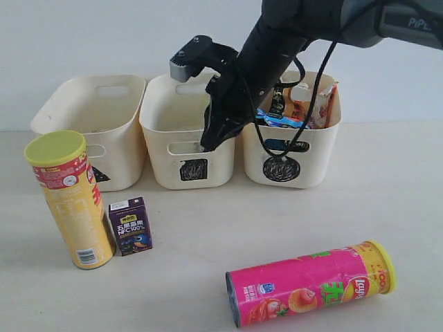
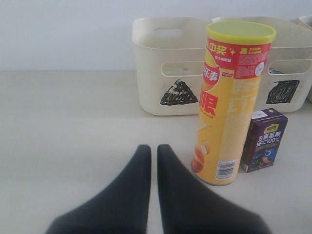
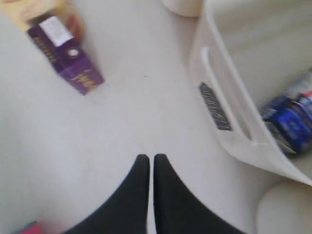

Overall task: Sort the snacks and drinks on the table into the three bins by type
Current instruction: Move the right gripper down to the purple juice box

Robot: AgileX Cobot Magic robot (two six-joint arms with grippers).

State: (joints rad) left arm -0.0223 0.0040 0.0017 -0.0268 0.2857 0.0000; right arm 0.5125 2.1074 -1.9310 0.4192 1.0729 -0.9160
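Nearest, at five o'clock on the pale beige wood-grain table point(image 1: 208, 232), the pink chip tube with the yellow lid point(image 1: 311, 283) lies on its side. At eight o'clock the yellow chip tube with the lime-green lid point(image 1: 69, 200) stands upright, the small dark purple drink carton point(image 1: 130, 226) just beside it. The left gripper point(image 2: 153, 147) faces that tube, pinched shut and empty. Farther back, at twelve, the right gripper point(image 3: 150, 157) is pinched shut too, holding nothing, by the front wall of the cream plastic bin marked with a black square point(image 1: 159, 155). My call: rise clear of the rim, spread the jaws, then take the carton squarely across its narrow sides
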